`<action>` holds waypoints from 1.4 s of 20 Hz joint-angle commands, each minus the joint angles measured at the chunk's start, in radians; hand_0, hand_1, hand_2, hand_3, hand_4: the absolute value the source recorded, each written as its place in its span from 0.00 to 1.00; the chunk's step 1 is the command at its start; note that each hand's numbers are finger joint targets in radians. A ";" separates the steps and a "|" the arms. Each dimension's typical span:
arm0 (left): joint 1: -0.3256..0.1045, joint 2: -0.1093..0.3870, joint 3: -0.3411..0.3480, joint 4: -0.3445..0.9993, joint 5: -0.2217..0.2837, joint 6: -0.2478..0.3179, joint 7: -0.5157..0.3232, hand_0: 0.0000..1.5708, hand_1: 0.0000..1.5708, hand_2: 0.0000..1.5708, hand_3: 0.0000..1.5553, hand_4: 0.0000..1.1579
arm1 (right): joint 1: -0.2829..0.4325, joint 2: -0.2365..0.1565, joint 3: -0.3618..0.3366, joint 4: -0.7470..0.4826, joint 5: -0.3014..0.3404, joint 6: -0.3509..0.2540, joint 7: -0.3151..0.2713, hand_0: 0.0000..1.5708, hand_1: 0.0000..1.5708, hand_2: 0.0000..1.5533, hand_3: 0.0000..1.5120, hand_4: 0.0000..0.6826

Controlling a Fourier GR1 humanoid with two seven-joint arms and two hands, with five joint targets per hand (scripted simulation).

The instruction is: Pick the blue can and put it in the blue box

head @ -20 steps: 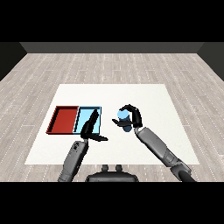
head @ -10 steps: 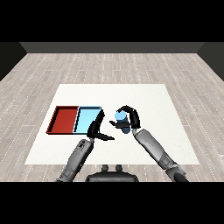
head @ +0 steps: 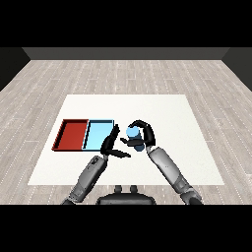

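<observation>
Both hands are ours: our right hand (head: 142, 134) curls round the blue can (head: 134, 137) above the desk (head: 162, 113); our left hand (head: 111, 143) is spread beside the blue tray (head: 97, 134)

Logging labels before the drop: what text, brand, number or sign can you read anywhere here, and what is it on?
None: no readable text shows in the head view.
blue can, held in the right hand: plain, no label visible.
light blue tray: no marking.
red tray: no marking.
white table: no sign or number.
</observation>
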 commanded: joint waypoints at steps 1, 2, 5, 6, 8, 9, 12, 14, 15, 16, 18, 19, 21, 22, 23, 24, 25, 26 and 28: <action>-0.058 -0.002 -0.044 0.083 0.057 0.071 -0.032 0.00 0.00 0.00 0.00 0.00 | 0.020 0.045 -0.030 -0.030 0.056 0.036 0.032 0.94 0.94 0.94 0.92 0.90; 0.025 -0.002 -0.046 0.005 0.032 0.033 -0.002 0.00 0.00 0.00 0.00 0.00 | 0.071 0.027 -0.034 -0.054 0.048 0.068 -0.023 0.95 0.95 0.94 0.92 0.89; 0.004 -0.002 -0.056 0.053 0.059 0.039 -0.043 0.00 0.00 0.00 0.00 0.00 | -0.005 0.115 -0.048 0.035 0.092 0.073 0.010 0.94 0.94 0.94 0.92 0.89; -0.041 -0.002 -0.053 0.033 0.057 0.069 0.007 0.00 0.00 0.00 0.00 0.00 | 0.000 0.099 -0.084 0.033 0.107 0.100 0.015 0.94 0.94 0.94 0.92 0.90; -0.086 -0.002 -0.004 0.074 0.074 0.030 0.011 0.00 0.00 0.00 0.00 0.00 | 0.003 0.067 -0.093 -0.054 0.101 0.132 0.059 0.94 0.94 0.94 0.92 0.89; -0.023 -0.002 -0.074 0.086 0.067 0.059 -0.060 0.00 0.00 0.00 0.00 0.00 | 0.013 0.115 -0.072 -0.010 0.141 0.124 0.026 0.95 0.95 0.94 0.93 0.89; -0.057 -0.002 -0.051 0.136 0.065 0.040 -0.094 0.00 0.00 0.00 0.00 0.00 | 0.013 0.133 -0.080 0.004 0.126 0.141 -0.010 0.94 0.94 0.94 0.93 0.89; -0.093 -0.002 -0.115 0.150 0.118 0.098 -0.084 0.00 0.00 0.00 0.00 0.00 | 0.065 0.134 -0.048 -0.038 0.136 0.111 -0.004 0.93 0.93 0.94 0.93 0.91; -0.110 -0.002 -0.121 0.162 0.128 0.107 -0.100 0.00 0.00 0.00 0.00 0.00 | -0.051 0.134 -0.039 0.083 0.089 0.062 -0.023 0.93 0.93 0.94 0.93 0.89; -0.127 -0.002 -0.083 0.147 0.110 0.092 -0.076 0.00 0.00 0.00 0.00 0.00 | -0.056 0.134 -0.016 0.102 0.060 0.046 -0.025 0.93 0.93 0.94 0.93 0.89; -0.115 -0.002 -0.105 0.168 0.154 0.082 -0.128 0.00 0.00 0.00 0.00 0.00 | -0.007 0.134 -0.004 -0.011 0.075 0.032 0.041 0.93 0.93 0.93 0.92 0.92; -0.077 -0.002 -0.055 0.146 0.085 0.032 -0.099 0.00 0.00 0.00 0.00 0.00 | -0.030 0.134 -0.046 0.018 0.054 0.086 0.028 0.93 0.93 0.94 0.92 0.91; -0.089 -0.002 -0.118 0.117 0.126 0.097 -0.101 0.00 0.00 0.00 0.00 0.00 | 0.003 0.134 -0.040 0.065 0.021 0.066 -0.065 0.92 0.92 0.94 0.91 0.89; -0.107 -0.002 -0.128 0.139 0.146 0.100 -0.115 0.00 0.00 0.00 0.00 0.00 | -0.050 0.134 0.015 0.068 -0.011 -0.002 -0.016 0.92 0.92 0.94 0.91 0.88; -0.114 -0.002 -0.130 0.205 0.155 0.080 -0.161 0.00 0.00 0.00 0.00 0.00 | 0.005 0.135 -0.030 0.070 -0.001 0.053 -0.068 0.92 0.92 0.93 0.91 0.87; -0.122 -0.002 -0.094 0.162 0.169 0.035 -0.117 0.00 0.00 0.00 0.00 0.00 | -0.022 0.135 -0.008 0.032 0.005 0.017 -0.007 0.93 0.93 0.94 0.92 0.86; -0.178 -0.002 -0.189 0.223 0.199 0.138 -0.157 0.00 0.00 0.00 0.00 0.00 | -0.025 0.135 -0.087 0.123 -0.047 0.111 -0.121 0.93 0.93 0.94 0.92 0.87; -0.167 -0.002 -0.124 0.176 0.195 0.084 -0.099 0.00 0.00 0.00 0.00 0.00 | 0.003 0.135 -0.015 0.006 -0.008 0.058 -0.021 0.93 0.93 0.94 0.92 0.88; -0.141 -0.002 -0.157 0.167 0.213 0.100 -0.154 0.00 0.00 0.00 0.00 0.00 | -0.031 0.135 0.023 0.049 -0.041 -0.010 -0.041 0.92 0.92 0.93 0.92 0.88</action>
